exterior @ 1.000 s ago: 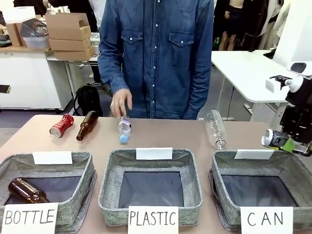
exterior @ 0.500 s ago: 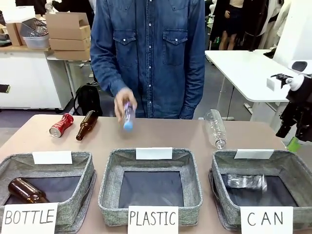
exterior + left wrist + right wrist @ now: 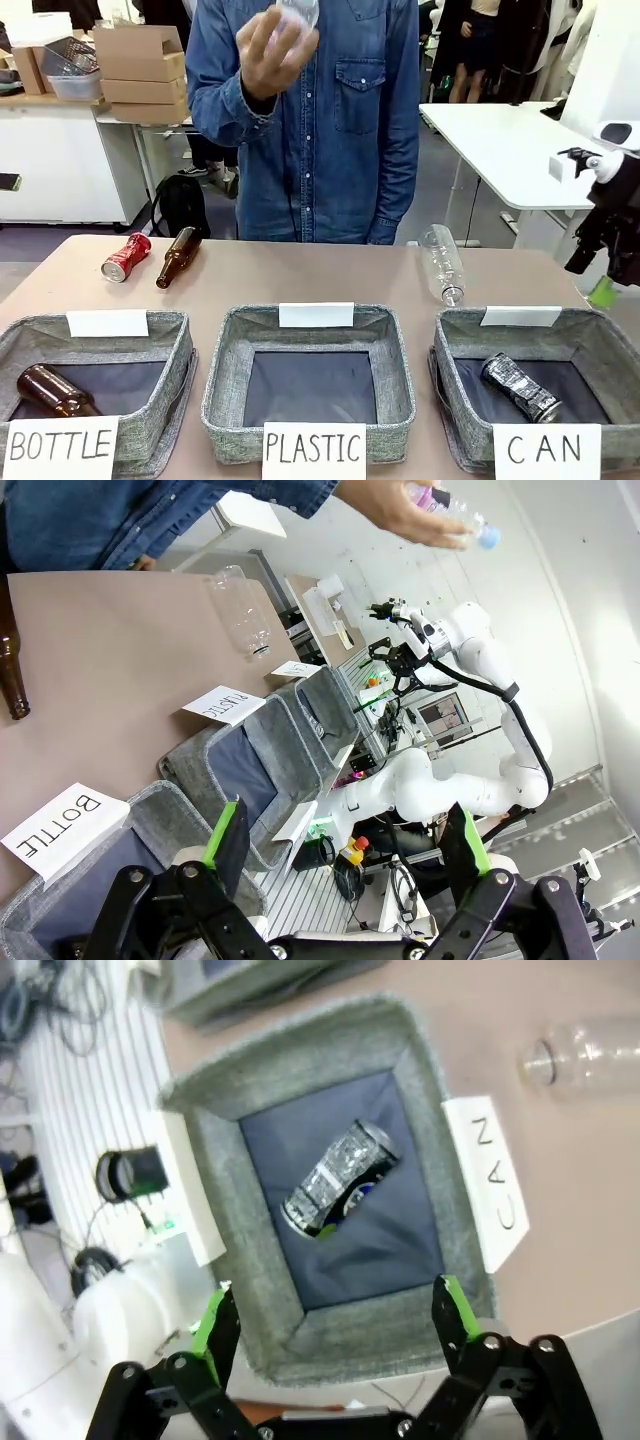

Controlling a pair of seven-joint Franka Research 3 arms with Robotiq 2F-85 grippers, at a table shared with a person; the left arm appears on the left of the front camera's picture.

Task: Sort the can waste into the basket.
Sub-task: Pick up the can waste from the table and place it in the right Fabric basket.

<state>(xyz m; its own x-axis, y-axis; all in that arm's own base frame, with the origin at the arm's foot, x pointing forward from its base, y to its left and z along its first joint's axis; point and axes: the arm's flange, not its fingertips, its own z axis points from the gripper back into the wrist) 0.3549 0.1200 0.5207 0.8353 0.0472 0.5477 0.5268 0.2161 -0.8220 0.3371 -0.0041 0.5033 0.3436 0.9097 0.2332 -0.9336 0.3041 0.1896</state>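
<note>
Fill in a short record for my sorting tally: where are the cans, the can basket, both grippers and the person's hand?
dark can: lying inside the basket marked CAN
red can: on the table, far left, beside a brown bottle
right gripper: open, empty, above the basket marked CAN
left gripper: open, empty
hand: raised, holding a small plastic bottle
cans not yet sorted: one, the red can

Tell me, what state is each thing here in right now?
dark can: lying in the CAN basket.
red can: lying on the table, unsorted.
clear bottle: lying on the table.
small bottle: held up in the person's hand.
left gripper: open.
right gripper: open.
</note>
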